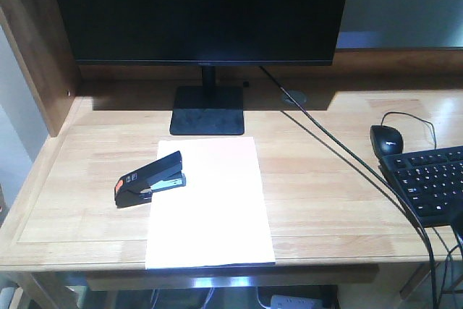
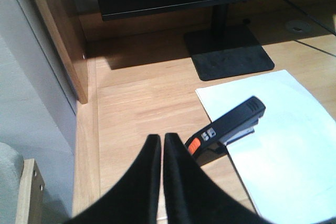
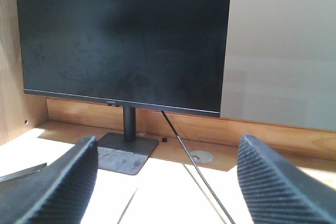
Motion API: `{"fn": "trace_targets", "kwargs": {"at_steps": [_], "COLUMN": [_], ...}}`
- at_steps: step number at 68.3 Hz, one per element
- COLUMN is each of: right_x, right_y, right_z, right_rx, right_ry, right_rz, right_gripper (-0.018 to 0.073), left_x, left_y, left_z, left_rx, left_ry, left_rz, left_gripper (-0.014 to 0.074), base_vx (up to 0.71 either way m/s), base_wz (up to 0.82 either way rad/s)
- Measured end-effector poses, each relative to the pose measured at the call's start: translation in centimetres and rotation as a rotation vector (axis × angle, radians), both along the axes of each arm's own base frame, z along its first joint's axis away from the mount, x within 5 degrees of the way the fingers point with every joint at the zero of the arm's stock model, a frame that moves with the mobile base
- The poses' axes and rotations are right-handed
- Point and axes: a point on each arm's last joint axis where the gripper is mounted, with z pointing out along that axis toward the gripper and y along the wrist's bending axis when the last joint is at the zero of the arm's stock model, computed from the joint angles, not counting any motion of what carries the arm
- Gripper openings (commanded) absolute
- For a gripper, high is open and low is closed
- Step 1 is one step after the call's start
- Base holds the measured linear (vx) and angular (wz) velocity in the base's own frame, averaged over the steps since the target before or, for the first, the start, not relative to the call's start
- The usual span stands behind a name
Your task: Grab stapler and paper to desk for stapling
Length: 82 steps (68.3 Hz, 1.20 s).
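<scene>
left end effector (image 2: 161, 145) is closed on nothing, moving, still well away from the stapler (image 1: 151, 179). right end effector (image 3: 168, 161) is wide open, facing the monitor (image 3: 123, 38). stapler lies across the left edge of the paper (image 1: 211, 204), which lies flat on the desk (image 1: 333, 200) before the monitor stand (image 1: 208, 111).
</scene>
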Motion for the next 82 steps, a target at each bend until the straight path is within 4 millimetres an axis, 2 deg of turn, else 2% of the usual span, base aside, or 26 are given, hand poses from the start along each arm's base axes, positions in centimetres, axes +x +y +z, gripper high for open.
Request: {"fn": "trace_targets", "kwargs": {"at_steps": [12, 22, 29, 72, 76, 82], "right_x": [0.0, 0.0, 0.0, 0.0, 0.0, 0.1], "right_y": [0.0, 0.0, 0.0, 0.0, -0.1, -0.4], "right_z": [0.0, 0.0, 0.0, 0.0, 0.0, 0.0], "right_rx": [0.000, 0.000, 0.000, -0.006, -0.013, -0.017], "right_ry": [0.000, 0.000, 0.000, -0.002, -0.004, -0.002], "right_rz": [0.000, 0.000, 0.000, 0.000, -0.013, -0.051], "right_gripper": [0.0529, 0.0529, 0.0529, 0.0525, 0.0501, 0.0402], "left_x": [-5.2, -7.9, -8.9, -9.4, -9.4, -9.4], "left_y": [0.8, 1.2, 1.4, 1.5, 1.5, 1.5], "left_z": [-4.1, -4.2, -4.3, -4.3, -4.3, -4.3], "left_rx": [-0.012, -0.050, -0.061, -0.065, -0.065, -0.065], "left_ry": [-0.150, -0.397, -0.464, -0.491, -0.491, -0.491], "left_rz": [-0.006, -0.005, -0.005, -0.004, -0.004, -0.004], "left_gripper": [-0.0007, -0.0007, -0.0007, -0.0007, -0.0007, -0.0007], "base_vx": [0.00, 0.00, 0.00, 0.00, 0.00, 0.00], "base_wz": [0.00, 0.00, 0.00, 0.00, 0.00, 0.00]}}
